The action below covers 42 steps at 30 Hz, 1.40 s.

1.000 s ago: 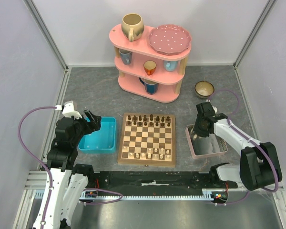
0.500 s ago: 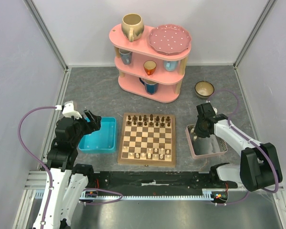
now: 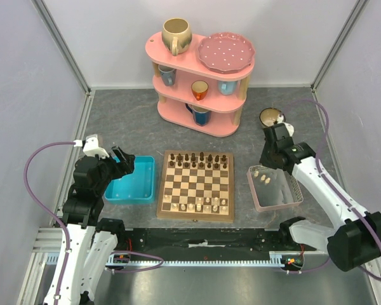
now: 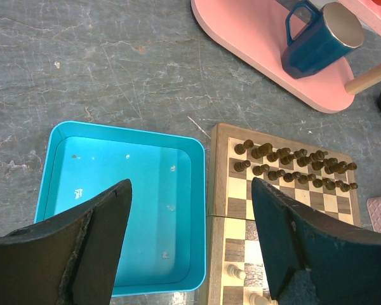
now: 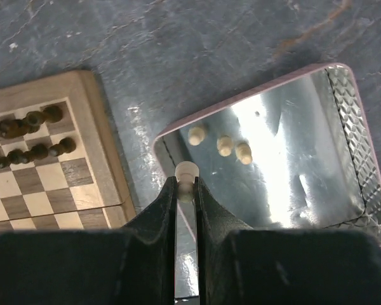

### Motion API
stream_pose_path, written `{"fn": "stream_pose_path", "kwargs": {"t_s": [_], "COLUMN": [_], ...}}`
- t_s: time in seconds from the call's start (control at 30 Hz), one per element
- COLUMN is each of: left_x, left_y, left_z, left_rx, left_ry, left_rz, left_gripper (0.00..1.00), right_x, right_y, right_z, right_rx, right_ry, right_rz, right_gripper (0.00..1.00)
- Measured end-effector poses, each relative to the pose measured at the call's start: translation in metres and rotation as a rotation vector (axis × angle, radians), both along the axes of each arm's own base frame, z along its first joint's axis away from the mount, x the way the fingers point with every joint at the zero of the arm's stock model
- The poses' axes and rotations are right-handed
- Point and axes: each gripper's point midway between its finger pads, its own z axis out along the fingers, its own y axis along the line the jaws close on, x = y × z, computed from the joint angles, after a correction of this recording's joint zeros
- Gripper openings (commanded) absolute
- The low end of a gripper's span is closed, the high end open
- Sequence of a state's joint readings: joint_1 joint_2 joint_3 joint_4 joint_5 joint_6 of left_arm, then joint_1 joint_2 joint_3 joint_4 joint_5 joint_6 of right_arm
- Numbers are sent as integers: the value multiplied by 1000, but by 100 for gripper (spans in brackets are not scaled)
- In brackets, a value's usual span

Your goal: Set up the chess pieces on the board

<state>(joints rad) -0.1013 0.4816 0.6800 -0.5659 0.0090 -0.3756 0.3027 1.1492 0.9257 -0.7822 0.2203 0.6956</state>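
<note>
Above the pink-rimmed tray's (image 5: 363,159) far left corner, one cream chess piece (image 5: 187,173) was pinched in the right tool (image 5: 187,185), raised out of the tray since a second before, its long axis along the fingers. Three more chess pieces (image 5: 225,145) lay inside. The left tool (image 4: 190,187) gaped wide over the turquoise tray (image 4: 56,166).

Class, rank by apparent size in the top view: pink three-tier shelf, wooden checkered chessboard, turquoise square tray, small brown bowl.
1. Pink three-tier shelf
2. Wooden checkered chessboard
3. Turquoise square tray
4. Small brown bowl, partly hidden
</note>
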Motion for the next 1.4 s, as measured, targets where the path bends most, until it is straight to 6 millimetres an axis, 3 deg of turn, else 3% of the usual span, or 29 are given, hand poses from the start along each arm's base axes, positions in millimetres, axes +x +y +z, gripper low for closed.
{"fn": "stream_pose_path", "kwargs": {"t_s": [0.1, 0.3, 0.5, 0.7, 0.97, 1.4], "left_x": [0, 0, 0, 0, 0, 0], "left_y": [0, 0, 0, 0, 0, 0], "left_z": [0, 0, 0, 0, 0, 0], "left_rx": [0, 0, 0, -1, 0, 0], "left_ry": [0, 0, 0, 0, 0, 0], "left_rz": [0, 0, 0, 0, -1, -1], "left_gripper": [82, 82, 82, 82, 82, 82], "right_x": [-2, -6, -25, -44, -56, -80], "right_y": [27, 109, 182, 238, 272, 280], "right_z": [6, 13, -7, -31, -46, -65], "right_rx": [-16, -22, -57, -107, -106, -129], "right_ry": [-3, -4, 45, 84, 128, 211], "right_rz": [79, 276, 452, 586, 672, 773], "right_gripper": [7, 7, 8, 8, 8, 8]}}
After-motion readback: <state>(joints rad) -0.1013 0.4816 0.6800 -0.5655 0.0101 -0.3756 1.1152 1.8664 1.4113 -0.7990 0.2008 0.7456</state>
